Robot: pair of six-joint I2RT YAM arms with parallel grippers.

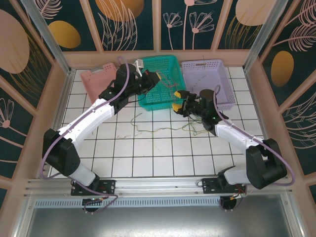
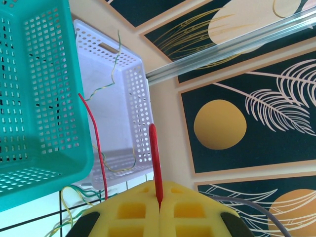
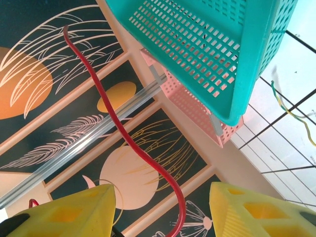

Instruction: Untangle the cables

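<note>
Left end effector (image 2: pixel 159 206): my fingers are pressed together, pinching a red cable (image 2: pixel 154 153) above the teal basket (image 1: pixel 163 69). Right end effector (image 3: pixel 162 197): fingers spread, with a red strand (image 3: pixel 114 118) running loose between them. Green-yellow cables (image 1: pixel 157 129) trail across the white-tiled counter (image 1: pixel 148 158) near the baskets.

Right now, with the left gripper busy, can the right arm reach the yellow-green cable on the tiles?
Probably yes: the right gripper is open nearby, the yellow-green cable lies uncovered on the tiles, but a red cable runs between the jaws.
</note>
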